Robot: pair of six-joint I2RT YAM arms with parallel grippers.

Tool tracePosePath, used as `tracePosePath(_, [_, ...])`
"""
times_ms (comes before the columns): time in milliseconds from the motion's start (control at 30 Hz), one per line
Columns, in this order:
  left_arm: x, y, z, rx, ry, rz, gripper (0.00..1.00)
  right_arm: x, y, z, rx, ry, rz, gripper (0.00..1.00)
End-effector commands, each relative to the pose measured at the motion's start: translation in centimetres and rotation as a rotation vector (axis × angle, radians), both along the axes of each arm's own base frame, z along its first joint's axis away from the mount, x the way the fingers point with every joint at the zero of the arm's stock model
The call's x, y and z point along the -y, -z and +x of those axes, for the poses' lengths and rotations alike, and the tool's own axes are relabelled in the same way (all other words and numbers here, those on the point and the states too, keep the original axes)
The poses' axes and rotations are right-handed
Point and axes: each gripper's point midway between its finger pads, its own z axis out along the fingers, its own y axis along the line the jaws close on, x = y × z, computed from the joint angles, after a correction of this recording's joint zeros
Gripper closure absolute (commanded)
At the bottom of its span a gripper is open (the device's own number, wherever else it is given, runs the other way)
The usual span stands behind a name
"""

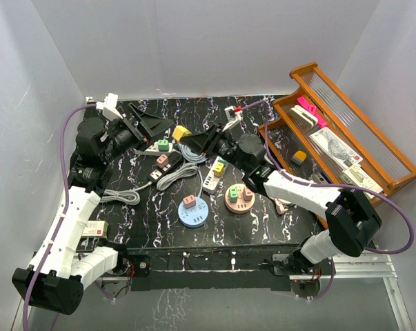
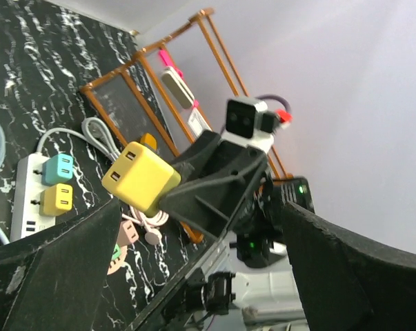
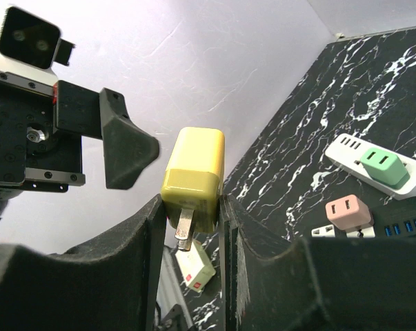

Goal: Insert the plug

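The yellow plug point(image 1: 181, 132) hangs in the air over the back of the table, and my right gripper point(image 1: 187, 138) is shut on it. In the right wrist view the plug point(image 3: 194, 172) sits between my right gripper's point(image 3: 190, 210) two pads, its metal prongs pointing back toward the camera. My left gripper point(image 1: 161, 129) stands open just left of the plug, not touching it. From the left wrist view the plug point(image 2: 140, 177) shows ahead of my wide-apart left gripper point(image 2: 201, 276). A white power strip point(image 1: 159, 146) carrying a green plug lies below.
A black strip with a pink plug point(image 1: 165, 162) and a white strip with yellow and teal plugs point(image 1: 214, 172) lie mid-table, with coiled cables point(image 1: 179, 174). A blue disc point(image 1: 192, 215) and pink disc point(image 1: 239, 200) sit nearer. A wooden rack point(image 1: 373, 148) stands right.
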Motion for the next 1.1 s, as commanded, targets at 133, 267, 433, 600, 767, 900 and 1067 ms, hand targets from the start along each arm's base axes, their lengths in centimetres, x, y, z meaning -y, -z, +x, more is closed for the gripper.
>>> tracePosePath(133, [3.1,-3.1,-3.3,0.151,0.336,-0.084,0.07,2.1,-7.9,-4.9,0.057,-0.268,0.289,0.83])
tracePosePath(267, [3.8,-3.4,-3.7,0.107,0.418,-0.148,0.17,2.2,-9.0,-6.0,0.044,-0.351,0.365,0.82])
tracePosePath(433, [3.9,-2.6,-3.5,0.067,0.419,-0.112,0.28,2.1,-9.5,-6.9,0.037,-0.430,0.423,0.82])
tracePosePath(600, [3.8,-3.5,-4.4,0.097,0.439,-0.133,0.45,2.2,-8.7,-6.7,0.018,-0.420,0.424,0.82])
tracePosePath(767, [3.9,-3.2,-5.1,0.061,0.478,-0.132,0.60,2.2,-8.1,-6.2,0.014,-0.373,0.394,0.82])
tracePosePath(900, [3.9,-2.5,-5.4,0.038,0.489,-0.107,0.61,1.8,-7.6,-5.2,0.009,-0.330,0.334,0.82])
tracePosePath(1067, [3.8,-2.8,-5.8,0.058,0.504,-0.088,0.65,1.6,-7.2,-4.3,0.019,-0.288,0.283,0.80])
